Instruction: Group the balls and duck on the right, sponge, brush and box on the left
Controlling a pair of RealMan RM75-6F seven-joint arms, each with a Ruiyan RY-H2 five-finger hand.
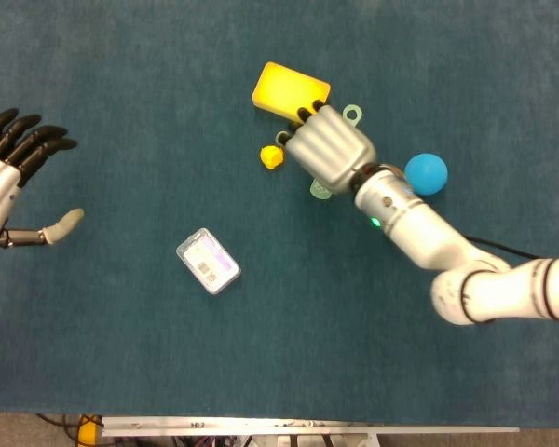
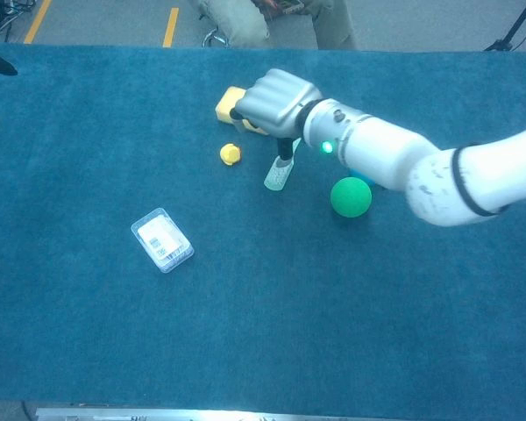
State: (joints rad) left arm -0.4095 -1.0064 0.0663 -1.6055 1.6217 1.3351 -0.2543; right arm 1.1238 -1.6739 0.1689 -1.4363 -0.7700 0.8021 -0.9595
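The sorting looks hardly begun. The right hand (image 1: 328, 154) hangs over the middle of the table (image 1: 121, 354), above the brush (image 2: 280, 174), with its dark fingertips (image 1: 305, 114) at the near edge of the sponge (image 1: 281, 86) and just right of the duck (image 1: 272, 157). Its fingers look curled downward, but I cannot tell whether they hold anything. The duck is in the middle, so it is not yet on the right. The blue ball (image 1: 427, 173) and the green ball (image 2: 351, 196) lie on the right, close together, which already fits the task. The box (image 1: 208, 262) lies nearer and to the left, so it may need no move. The sponge and brush are in the centre and are not yet grouped on the left. The left hand (image 1: 5, 191) is at the far left edge, spread and empty.
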